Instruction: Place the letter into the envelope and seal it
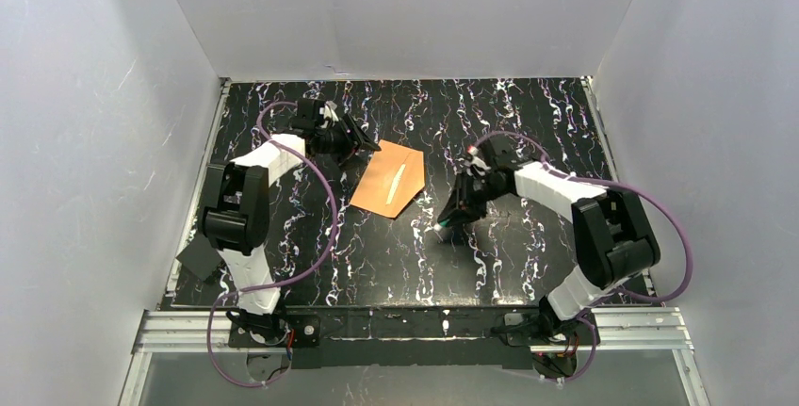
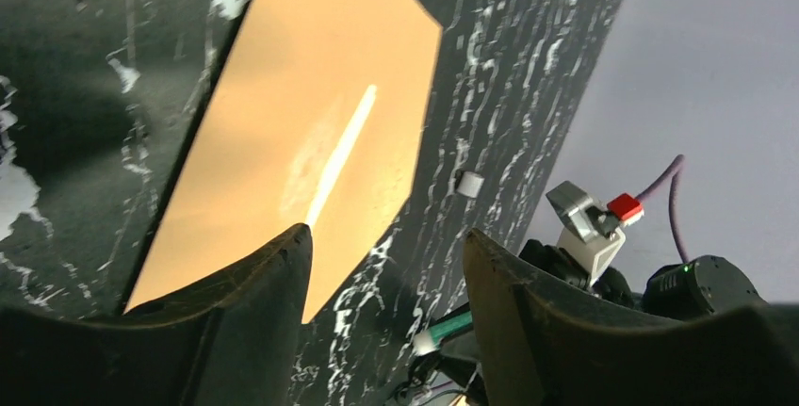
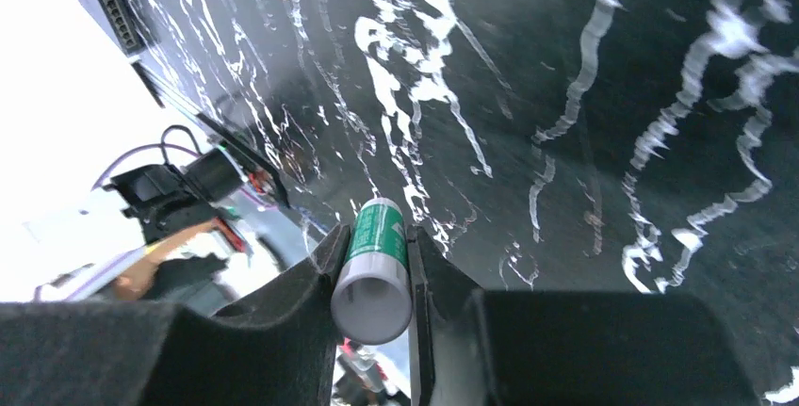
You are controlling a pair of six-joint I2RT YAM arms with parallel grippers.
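Note:
The orange envelope [image 1: 388,178] lies flat on the black marbled table [image 1: 528,123], its pointed flap spread out with a pale strip [image 2: 339,156] along it. The letter does not show in any view. My left gripper [image 1: 363,142] hovers at the envelope's far left corner. In the left wrist view this gripper [image 2: 386,232] is open with nothing between its fingers, and the envelope [image 2: 292,123] lies just beyond the left finger. My right gripper [image 1: 450,220] is to the right of the envelope, tipped down toward the table, and is shut [image 3: 379,232] on a green-and-white glue stick [image 3: 375,274].
A small white cap [image 2: 468,183] lies on the table between the envelope and the right arm. A black square piece [image 1: 200,257] sits at the table's left edge near the left arm's base. White walls enclose the table on three sides.

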